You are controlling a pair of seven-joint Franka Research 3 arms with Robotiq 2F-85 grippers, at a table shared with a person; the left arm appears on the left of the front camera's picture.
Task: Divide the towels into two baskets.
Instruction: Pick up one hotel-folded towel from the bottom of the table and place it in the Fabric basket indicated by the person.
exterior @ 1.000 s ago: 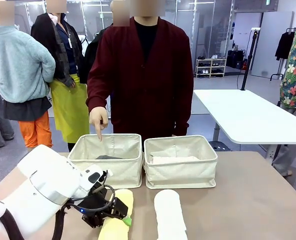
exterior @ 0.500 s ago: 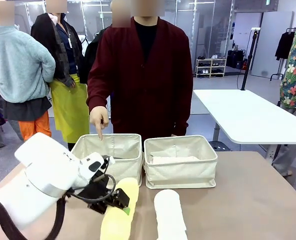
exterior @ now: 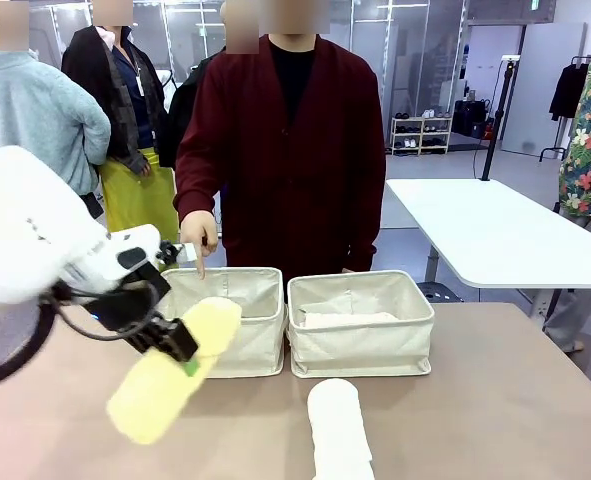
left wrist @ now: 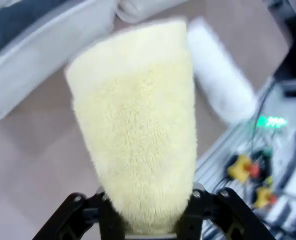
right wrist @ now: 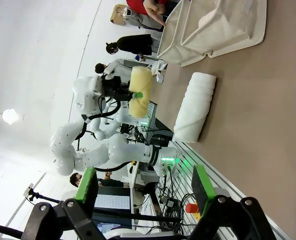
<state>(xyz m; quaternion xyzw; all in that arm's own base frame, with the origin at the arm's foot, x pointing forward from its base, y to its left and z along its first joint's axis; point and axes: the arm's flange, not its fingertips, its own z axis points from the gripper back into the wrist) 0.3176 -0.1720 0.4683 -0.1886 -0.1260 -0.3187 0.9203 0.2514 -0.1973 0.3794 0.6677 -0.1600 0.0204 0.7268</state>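
I see my left gripper (exterior: 182, 352) clamped on the yellow towel (exterior: 160, 390), aloft before the left basket (exterior: 240, 350), which holds a blurred dark towel (left wrist: 15, 25). The right basket (exterior: 365, 352) holds a half-hidden pale towel (exterior: 350, 320). My right gripper (right wrist: 145, 195) is spread, empty.

"Where does the front view sit?"

"On the robot's side of the counter (exterior: 495, 400), between the arms. It looks level across the left-hand basket (exterior: 237, 335) and right-hand basket (exterior: 360, 350) at the person (exterior: 295, 150)."

"And the left wrist view?"

"Right behind the left pincer (left wrist: 150, 220), looking along its fingers and down at the counter, very close to the pale yellow towel (left wrist: 137, 130)."

"The right wrist one?"

"Behind the right pincer (right wrist: 143, 192), rolled sideways so the counter runs up the picture's right side. It faces the left arm (right wrist: 87, 95), well apart."

"What do they share?"

"All three catch the pale yellow towel and the white towel (right wrist: 194, 107)."
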